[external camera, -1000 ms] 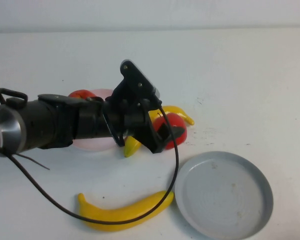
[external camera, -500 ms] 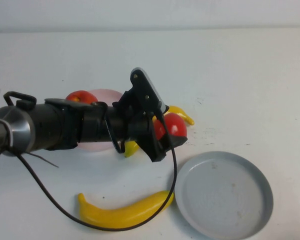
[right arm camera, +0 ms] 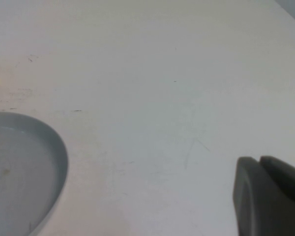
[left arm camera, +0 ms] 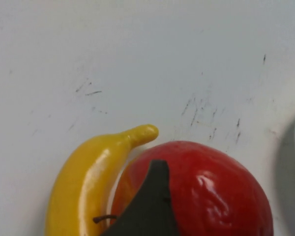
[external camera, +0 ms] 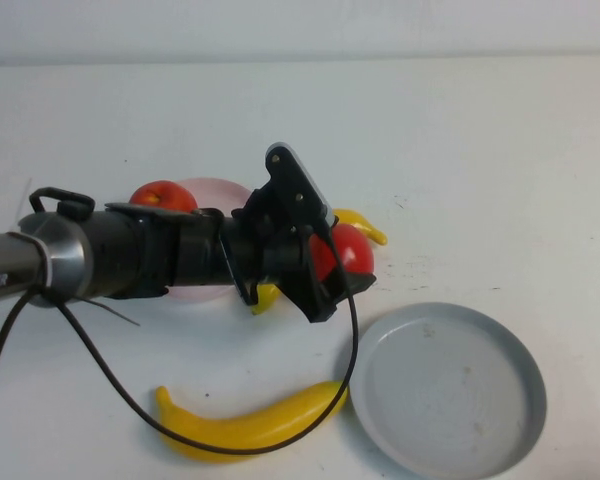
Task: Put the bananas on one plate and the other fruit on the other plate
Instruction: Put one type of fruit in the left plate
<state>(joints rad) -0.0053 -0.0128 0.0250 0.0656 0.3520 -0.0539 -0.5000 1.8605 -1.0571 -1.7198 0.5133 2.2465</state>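
The left gripper (external camera: 332,268) hangs over the middle of the table with its jaws spread wide around a red apple (external camera: 342,252). One dark finger (left arm camera: 150,206) lies across the apple's near face in the left wrist view. Whether the pads already press the skin cannot be told, so the apple does not count as held.

That apple sits on the bare table at about 11 o'clock from the grey plate (external camera: 525,385), well apart from it. A small banana (external camera: 363,227) curves tight against the apple's far side, touching or nearly so. The second apple (external camera: 162,195) rests at the 10 to 11 o'clock rim of the pink plate (external camera: 218,189), partly hidden by the arm. The long banana (external camera: 250,425) lies at 9 o'clock of the grey plate, its tip close to the rim.

The apple looks hard, glossy and round, probably light and hollow. A smooth ball like this tends to squirt out of a pinch placed off-centre. The best hold is likely across its widest girth, fingers on opposite sides. The neighbouring banana may get nudged as the jaws close.

The right gripper (right arm camera: 269,196) is closed and empty, parked low over bare table at about 3 o'clock from the grey plate.
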